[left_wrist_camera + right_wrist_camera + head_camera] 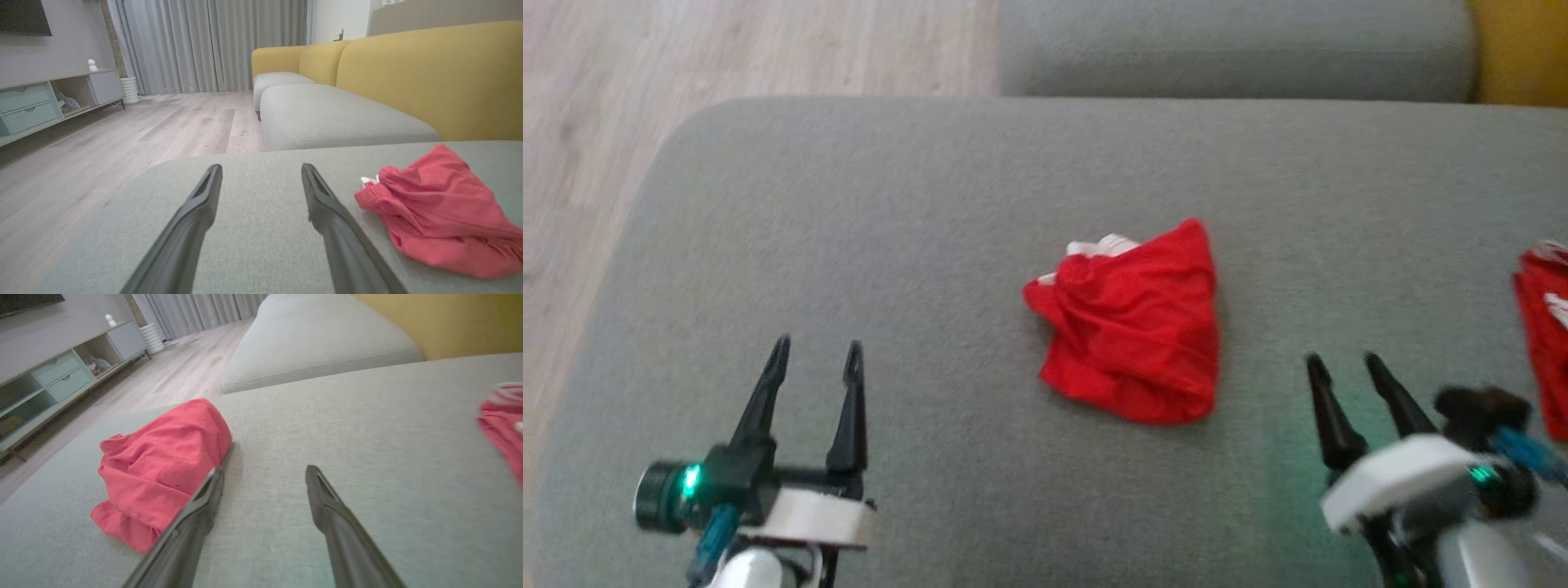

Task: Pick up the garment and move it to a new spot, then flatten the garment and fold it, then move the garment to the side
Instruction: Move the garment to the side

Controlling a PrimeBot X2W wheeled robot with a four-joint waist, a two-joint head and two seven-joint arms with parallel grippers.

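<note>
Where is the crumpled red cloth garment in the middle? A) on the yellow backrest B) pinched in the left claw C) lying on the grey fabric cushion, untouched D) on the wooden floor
C: the crumpled red cloth garment lies on the grey fabric cushion, the left gripper and right gripper both clear of it.

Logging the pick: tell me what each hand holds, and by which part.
Nothing. The left hand and right hand are open, empty; the red garment lies free between them.

A home living room is showing here: a yellow sofa [429, 77] with grey seats [335, 118] is standing on a wood floor [122, 143], long curtains [212, 41] are hanging behind, and a low cabinet [49, 98] is running along the wall [73, 36] under a screen [24, 16].
</note>
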